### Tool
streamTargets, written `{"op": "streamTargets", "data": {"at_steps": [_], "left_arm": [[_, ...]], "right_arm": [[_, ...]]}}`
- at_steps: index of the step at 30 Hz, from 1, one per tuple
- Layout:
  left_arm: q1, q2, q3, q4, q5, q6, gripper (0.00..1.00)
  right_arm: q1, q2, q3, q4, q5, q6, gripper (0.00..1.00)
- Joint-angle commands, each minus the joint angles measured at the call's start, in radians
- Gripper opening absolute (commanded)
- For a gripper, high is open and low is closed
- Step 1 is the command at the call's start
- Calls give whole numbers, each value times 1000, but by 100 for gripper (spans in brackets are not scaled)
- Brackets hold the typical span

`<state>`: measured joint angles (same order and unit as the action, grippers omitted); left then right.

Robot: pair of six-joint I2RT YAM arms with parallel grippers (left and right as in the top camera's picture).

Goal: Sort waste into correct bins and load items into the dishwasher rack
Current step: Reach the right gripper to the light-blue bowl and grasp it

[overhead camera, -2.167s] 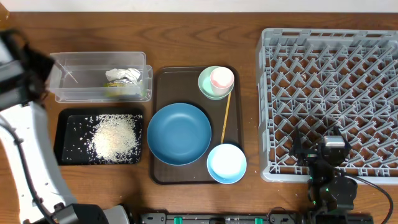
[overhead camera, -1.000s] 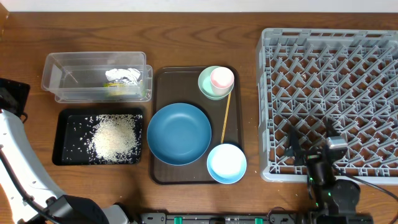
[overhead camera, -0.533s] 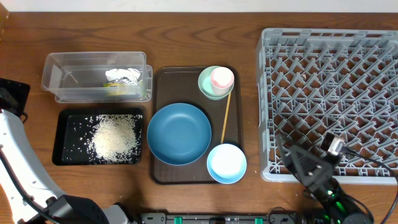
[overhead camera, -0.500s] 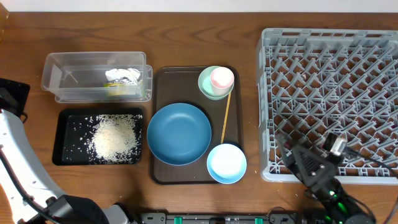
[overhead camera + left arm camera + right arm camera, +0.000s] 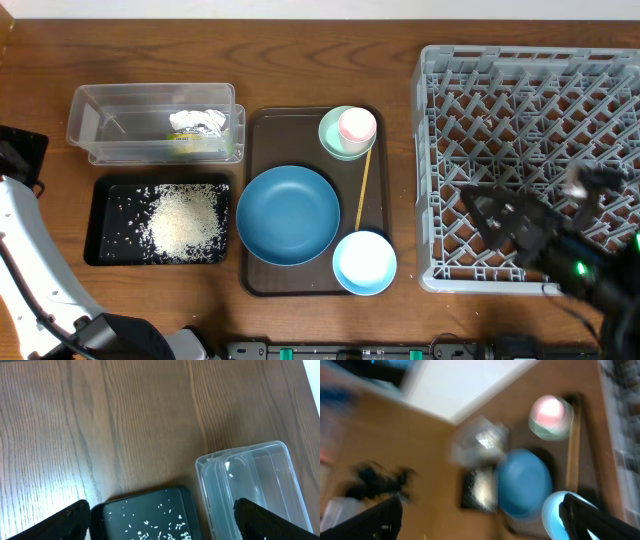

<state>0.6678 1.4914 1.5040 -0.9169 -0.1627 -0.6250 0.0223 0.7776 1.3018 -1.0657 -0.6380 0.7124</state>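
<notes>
- Swinging off the 6 o'clock edge of the rack [image 5: 530, 110], where it sat half a second ago, the right arm [image 5: 545, 245] now lies over the rack's 5 o'clock corner, smeared by motion.
- Everything else is where it was: the left arm [image 5: 30, 260] is at the 9 o'clock edge of the table [image 5: 300, 60], and no dish or bin has shifted.
- Right jaws: wide apart and holding nothing. The blurred right wrist view shows a dark finger [image 5: 375, 520] in each lower corner.
- Left jaws: also wide and empty, with one finger [image 5: 65, 520] in each lower corner of the left wrist view, over bare wood.
- At 10 o'clock on the table is the clear tub [image 5: 150, 125], with the crumpled wrapper [image 5: 195, 125] lying inside it towards its 3 o'clock end.
- Just beside the tub, on its 6 o'clock side, is the black tray [image 5: 105, 245]. The rice [image 5: 185, 220] is heaped in it, with loose grains scattered towards 9 o'clock.
- Between the bins and the rack is the brown tray [image 5: 262, 135].
- The blue dish [image 5: 288, 215] fills the middle of the brown tray.
- The light-blue bowl [image 5: 364, 262] is at the brown tray's 5 o'clock corner, overhanging the rim.
- The mint bowl [image 5: 332, 140] is at the brown tray's 1 o'clock corner, with the pink cup [image 5: 357, 125] standing inside it.
- The wooden stick [image 5: 362, 187] lies along the brown tray's 3 o'clock side, running from the mint bowl to the light-blue bowl.
- No dishes are in the rack.
</notes>
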Motion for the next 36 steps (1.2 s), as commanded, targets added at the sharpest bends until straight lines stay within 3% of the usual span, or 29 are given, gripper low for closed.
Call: {"op": "streamTargets", "data": {"at_steps": [1, 6, 13, 17, 23, 28, 31, 36], "left_arm": [[4, 4, 5, -3, -4, -1, 94], [4, 4, 5, -3, -4, -1, 94], [4, 4, 5, -3, -4, -1, 94], [4, 4, 5, -3, -4, -1, 94], [4, 4, 5, -3, -4, -1, 94], [4, 4, 5, -3, -4, -1, 94], [4, 4, 5, -3, -4, -1, 94], [4, 4, 5, -3, -4, -1, 94]], "right_arm": [[90, 127, 116, -126, 129, -330, 99], [334, 255, 106, -211, 303, -359, 99], [774, 462, 37, -209, 621, -111, 99], [949, 612, 37, -206, 784, 31, 99], [1040, 839, 37, -180, 828, 129, 99], [1048, 1032, 37, -167, 683, 107, 99], [1052, 1109, 37, -158, 601, 26, 84], [1080, 1160, 37, -137, 594, -4, 86]]}}
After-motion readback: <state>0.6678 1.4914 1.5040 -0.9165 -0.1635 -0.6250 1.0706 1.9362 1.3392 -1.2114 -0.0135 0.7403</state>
